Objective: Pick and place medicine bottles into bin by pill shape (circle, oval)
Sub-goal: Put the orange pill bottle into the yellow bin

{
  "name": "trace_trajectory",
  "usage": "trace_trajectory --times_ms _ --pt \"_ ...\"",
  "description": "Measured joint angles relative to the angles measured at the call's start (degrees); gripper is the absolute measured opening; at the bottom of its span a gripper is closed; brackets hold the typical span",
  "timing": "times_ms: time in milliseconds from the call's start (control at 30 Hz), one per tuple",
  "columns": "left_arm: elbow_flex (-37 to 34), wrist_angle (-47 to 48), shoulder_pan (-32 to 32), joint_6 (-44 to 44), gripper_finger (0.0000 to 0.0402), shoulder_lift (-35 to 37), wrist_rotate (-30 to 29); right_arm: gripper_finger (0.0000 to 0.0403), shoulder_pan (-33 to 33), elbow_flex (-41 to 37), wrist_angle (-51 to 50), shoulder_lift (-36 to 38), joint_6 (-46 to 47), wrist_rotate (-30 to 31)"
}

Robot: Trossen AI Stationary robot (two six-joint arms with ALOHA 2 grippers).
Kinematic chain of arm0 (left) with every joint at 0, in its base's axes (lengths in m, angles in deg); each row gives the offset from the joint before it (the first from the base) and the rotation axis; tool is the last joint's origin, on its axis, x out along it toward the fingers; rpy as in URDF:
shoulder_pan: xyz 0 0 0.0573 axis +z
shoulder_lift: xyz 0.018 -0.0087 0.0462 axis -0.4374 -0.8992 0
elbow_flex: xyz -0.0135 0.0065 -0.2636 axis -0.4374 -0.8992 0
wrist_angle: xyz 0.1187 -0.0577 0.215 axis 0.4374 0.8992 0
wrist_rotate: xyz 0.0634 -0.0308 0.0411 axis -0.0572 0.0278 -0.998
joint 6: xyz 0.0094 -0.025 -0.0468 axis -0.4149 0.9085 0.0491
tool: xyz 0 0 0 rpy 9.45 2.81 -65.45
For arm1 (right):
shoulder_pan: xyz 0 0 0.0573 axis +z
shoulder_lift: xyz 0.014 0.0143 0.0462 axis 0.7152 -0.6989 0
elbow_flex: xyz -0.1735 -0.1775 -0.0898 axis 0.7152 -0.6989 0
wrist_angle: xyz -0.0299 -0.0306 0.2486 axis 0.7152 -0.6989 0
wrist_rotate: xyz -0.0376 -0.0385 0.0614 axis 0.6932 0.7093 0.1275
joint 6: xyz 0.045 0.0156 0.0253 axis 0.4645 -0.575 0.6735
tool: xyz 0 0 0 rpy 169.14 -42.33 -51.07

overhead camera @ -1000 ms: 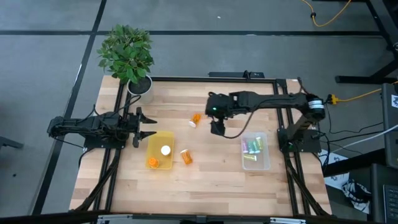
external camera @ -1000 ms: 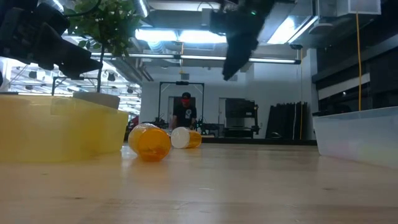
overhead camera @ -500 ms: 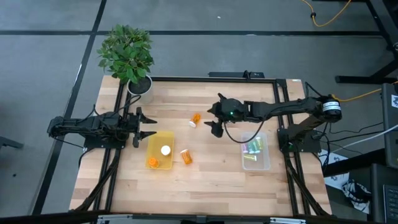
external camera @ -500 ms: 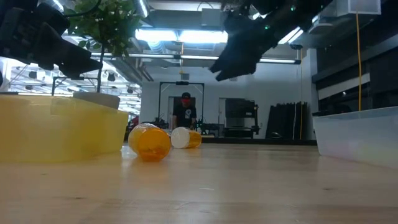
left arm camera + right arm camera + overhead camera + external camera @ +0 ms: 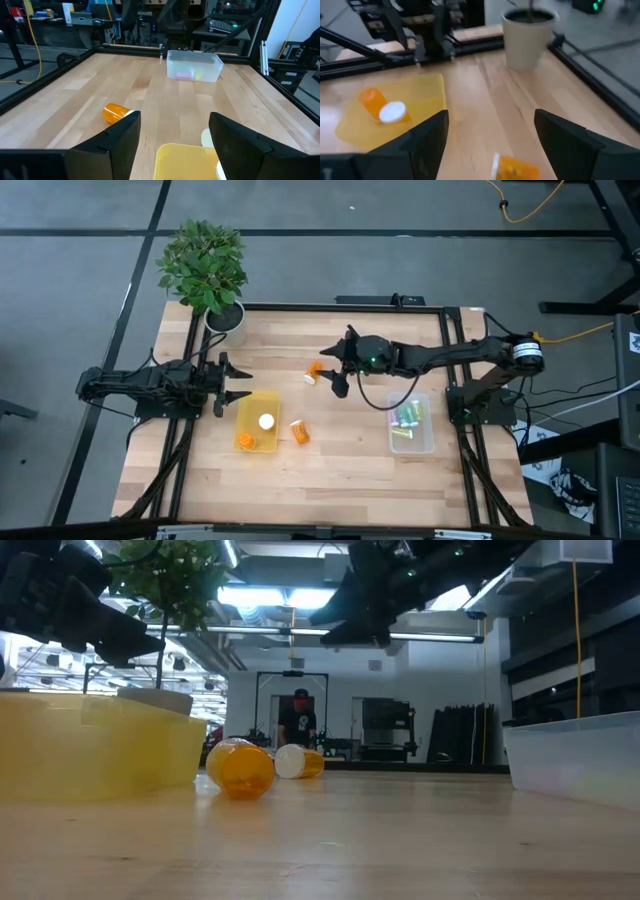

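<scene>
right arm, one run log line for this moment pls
right tool: open, empty, above orange bottle | left tool: open, idle by yellow bin | clear bin: pastel vials inside

Robotics lab: framed workbench (image 5: 330,470), cables (image 5: 530,210)

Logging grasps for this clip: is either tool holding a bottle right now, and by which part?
Nothing is held. The right tool is open and empty near an orange bottle lying on the table; the left tool waits open beside the yellow bin.

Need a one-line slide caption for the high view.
Right gripper, jaws open, beside an orange bottle; left gripper waits by the yellow bin.
</scene>
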Motion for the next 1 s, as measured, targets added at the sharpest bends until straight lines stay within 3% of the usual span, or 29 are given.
trace_trajectory --times_ms 400,733,1000 --pt "0.0 0.0 0.0 0.0 0.0229 0.0 0.0 0.0296 -1.9 9.9 -5.6 -11.1 -0.8 -9.9" --pt "0.0 0.0 0.0 0.0 0.0229 0.0 0.0 0.0296 -4.3 25.1 -27.2 -21.3 -16.8 -10.5" --pt "0.0 0.0 0.0 0.0 0.0229 0.0 0.0 0.0296 -4.9 28.5 -32.1 -23.8 -28.7 -10.6"
